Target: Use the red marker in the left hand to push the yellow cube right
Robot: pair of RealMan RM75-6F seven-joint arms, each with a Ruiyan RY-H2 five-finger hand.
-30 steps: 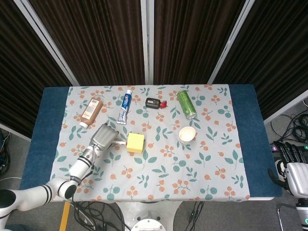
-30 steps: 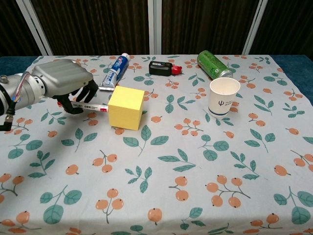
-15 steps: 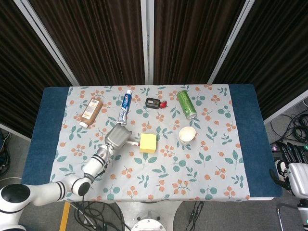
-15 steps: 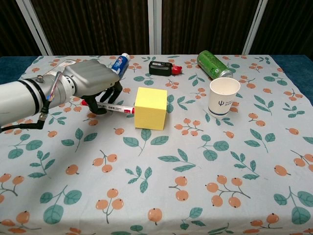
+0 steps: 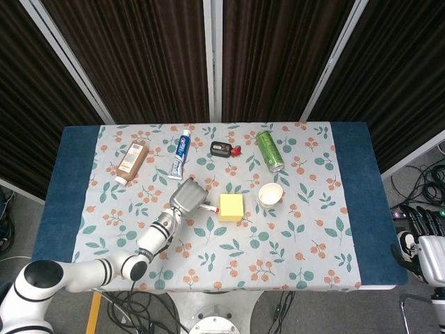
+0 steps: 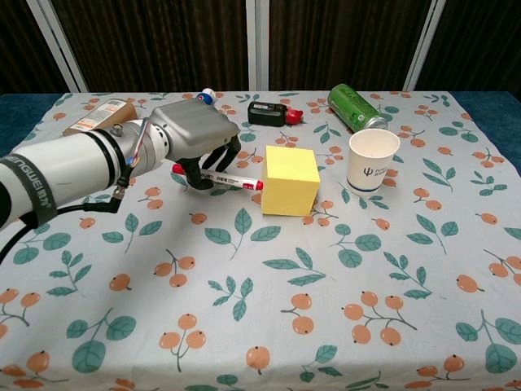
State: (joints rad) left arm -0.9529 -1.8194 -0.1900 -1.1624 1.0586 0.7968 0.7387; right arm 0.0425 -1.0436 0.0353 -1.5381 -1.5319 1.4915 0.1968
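The yellow cube (image 6: 290, 181) (image 5: 231, 207) sits near the table's middle, just left of the white paper cup (image 6: 373, 158) (image 5: 270, 195). My left hand (image 6: 194, 138) (image 5: 188, 196) grips the red marker (image 6: 221, 177) (image 5: 206, 207), held level and pointing right. The marker's red tip touches the cube's left face. My right hand (image 5: 423, 242) hangs off the table's right edge, low in the head view; its finger state is unclear.
Along the far side lie a brown bottle (image 5: 131, 159), a toothpaste tube (image 5: 181, 154), a small black device (image 6: 268, 113) with a red piece, and a green can (image 6: 353, 107) on its side. The cup stands a short gap right of the cube.
My left hand has travelled right with the marker, and the yellow cube has slid right ahead of it, closing toward the paper cup. The right hand has hardly moved.
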